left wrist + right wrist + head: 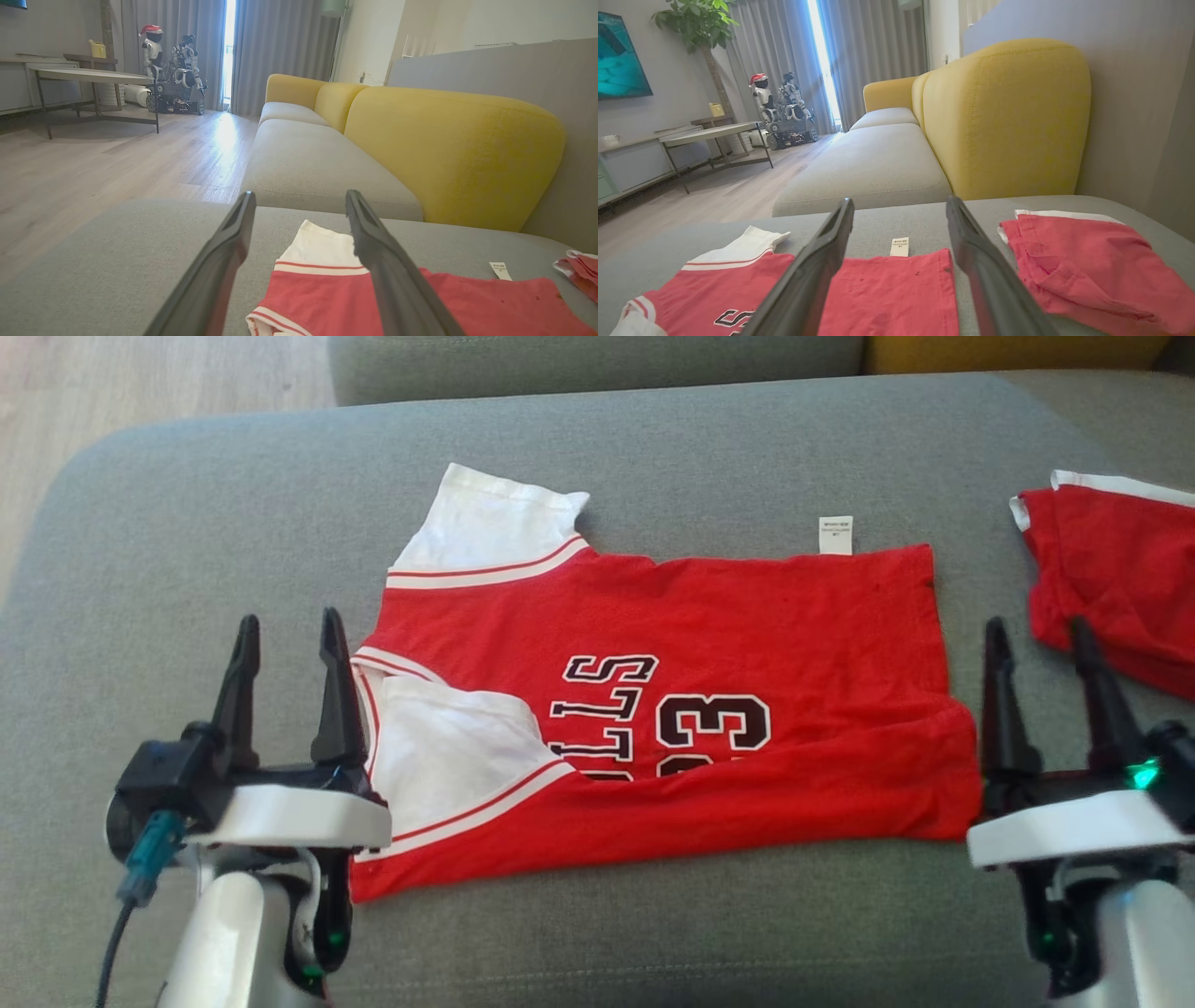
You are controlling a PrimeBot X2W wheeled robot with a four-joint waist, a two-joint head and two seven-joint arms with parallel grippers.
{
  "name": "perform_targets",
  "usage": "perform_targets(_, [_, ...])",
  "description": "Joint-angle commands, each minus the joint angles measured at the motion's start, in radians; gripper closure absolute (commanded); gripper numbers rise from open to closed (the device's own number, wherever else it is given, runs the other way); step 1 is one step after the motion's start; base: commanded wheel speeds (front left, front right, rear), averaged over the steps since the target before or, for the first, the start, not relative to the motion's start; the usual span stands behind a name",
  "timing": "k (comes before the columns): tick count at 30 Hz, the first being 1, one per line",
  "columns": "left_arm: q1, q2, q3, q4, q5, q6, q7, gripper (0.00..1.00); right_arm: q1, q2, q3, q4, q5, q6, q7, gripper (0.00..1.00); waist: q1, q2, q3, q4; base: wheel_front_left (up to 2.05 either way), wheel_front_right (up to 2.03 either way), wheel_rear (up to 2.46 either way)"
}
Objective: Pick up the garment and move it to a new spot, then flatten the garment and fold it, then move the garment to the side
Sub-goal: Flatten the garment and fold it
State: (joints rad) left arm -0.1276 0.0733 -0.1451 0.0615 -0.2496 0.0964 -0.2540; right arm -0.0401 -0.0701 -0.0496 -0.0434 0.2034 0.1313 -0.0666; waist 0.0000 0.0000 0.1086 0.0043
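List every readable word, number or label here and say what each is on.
"LLS": black letters lying sideways on the red jersey; the word's start is hidden in the fold.
"3": large digit beside them; a second digit is cut by the fold, unreadable.
White tag at the jersey's edge: print too small to read.

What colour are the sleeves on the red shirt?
The sleeves are white with a red stripe, clearest in the head view.
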Motion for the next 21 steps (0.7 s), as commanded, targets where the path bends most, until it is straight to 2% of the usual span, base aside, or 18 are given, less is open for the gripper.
perform_targets(1, [-0.036, 0.0, 0.038, -0.025, 0.001, -0.003, -0.008, 0.0, -0.032, 0.006, 0.036, -0.022, -0.016, -0.001, -0.013, 0.0, 0.0, 0.0, 0.003, -0.004, 0.0, 0.0, 0.0])
perform_targets(7, [-0.045, -0.006, 0.053, -0.009, 0.022, -0.016, -0.008, 0.0, -0.047, 0.012, 0.044, -0.012, -0.015, -0.001, -0.02, 0.0, 0.0, 0.0, 0.017, -0.018, 0.0, 0.0, 0.0])
perform_targets(10, [-0.063, 0.009, 0.056, 0.035, 0.04, -0.012, -0.001, 0.0, -0.059, 0.014, 0.048, -0.018, -0.012, -0.001, -0.017, 0.0, 0.0, 0.0, 0.041, -0.033, 0.0, 0.0, 0.0])
perform_targets(13, [-0.129, 0.056, 0.044, 0.074, 0.076, -0.017, 0.069, 0.0, -0.088, 0.016, 0.058, -0.033, -0.012, -0.001, -0.009, 0.0, 0.0, 0.0, 0.092, -0.059, 0.0, 0.0, 0.0])
perform_targets(16, [-0.24, 0.12, 0.028, 0.108, 0.112, -0.046, 0.148, 0.0, -0.124, 0.017, 0.075, -0.047, -0.019, -0.001, 0.007, 0.0, 0.0, 0.0, 0.151, -0.089, 0.0, 0.0, 0.0])
perform_targets(17, [-0.24, 0.12, 0.028, 0.108, 0.112, -0.046, 0.148, 0.0, -0.124, 0.017, 0.075, -0.047, -0.019, -0.001, 0.007, 0.0, 0.0, 0.0, 0.151, -0.089, 0.0, 0.0, 0.0])
perform_targets(21, [-0.4, 0.21, 0.015, 0.179, 0.138, -0.108, 0.272, 0.0, -0.178, 0.018, 0.107, -0.059, -0.019, -0.001, 0.03, 0.0, 0.0, 0.0, 0.226, -0.145, 0.0, 0.0, 0.0])
